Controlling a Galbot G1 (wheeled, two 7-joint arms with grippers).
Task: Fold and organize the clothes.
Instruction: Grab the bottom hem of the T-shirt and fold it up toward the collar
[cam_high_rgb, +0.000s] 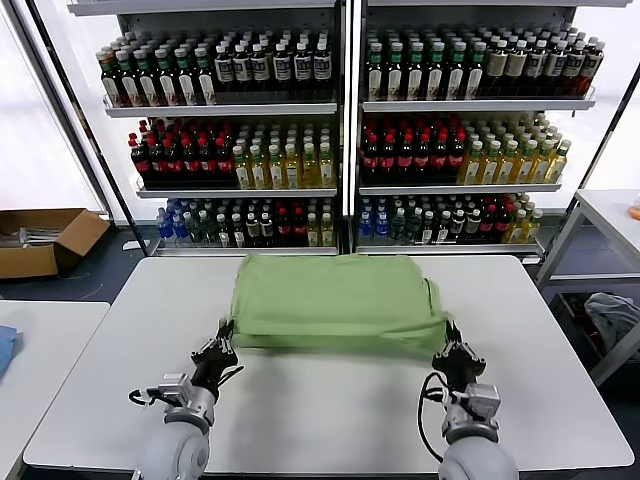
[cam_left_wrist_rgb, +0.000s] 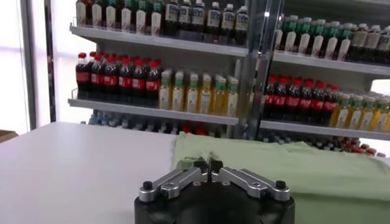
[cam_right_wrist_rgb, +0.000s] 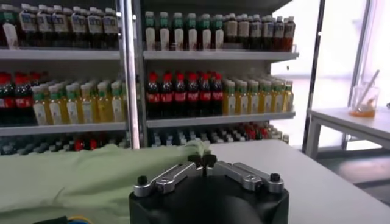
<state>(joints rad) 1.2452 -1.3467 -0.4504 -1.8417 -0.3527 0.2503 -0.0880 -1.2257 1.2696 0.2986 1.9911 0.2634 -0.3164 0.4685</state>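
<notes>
Behind the white desk stand tall shelves packed with bottled drinks, so you have a busy backdrop but a plain working surface. The light green shirt lies on the desk's far half, already laid into a broad, flat rectangle several layers thick, with no print or buttons showing. Your left tool sits at its near left corner and your right tool at its near right corner, each with jaws pressed together; both grip the cloth, holding the near hem up off the desk.

Expect the cloth to be light, limp and easily dragged. It will sag and unfold if lifted by a single layer. Judge your hold at the near corners, pinching through all layers at once, and keep both sides level so the stack stays square.
</notes>
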